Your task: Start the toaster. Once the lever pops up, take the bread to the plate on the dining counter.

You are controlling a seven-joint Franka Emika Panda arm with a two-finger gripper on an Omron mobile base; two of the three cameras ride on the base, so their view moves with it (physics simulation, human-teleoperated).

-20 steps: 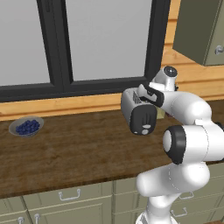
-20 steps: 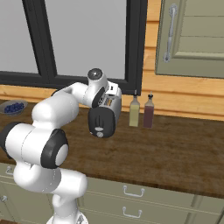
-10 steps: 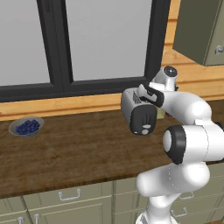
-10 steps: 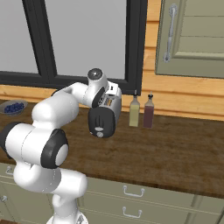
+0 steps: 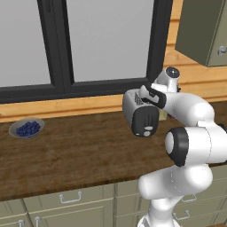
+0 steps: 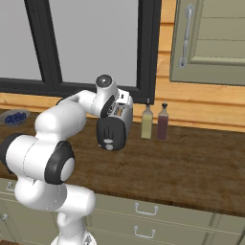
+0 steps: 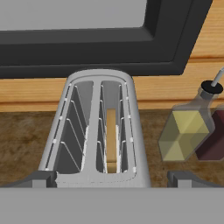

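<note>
Above the boxy silver-white toaster with its dark grey end panel [image 5: 141,116], your gripper [image 7: 111,178] hangs with its jaws wide apart and nothing between them, exactly as it did a second ago; nothing has shifted. The small tan-brown slice of bread [image 7: 111,139] sits down in the toaster's right-hand slot. That stillness suggests the start has already happened, so you likely need to keep waiting for the lever to pop up. Right of the toaster stand a yellow oil bottle [image 6: 147,121] and a dark red bottle [image 6: 162,122] on the brown wood-grain table [image 6: 191,167], close enough to knock.
</note>
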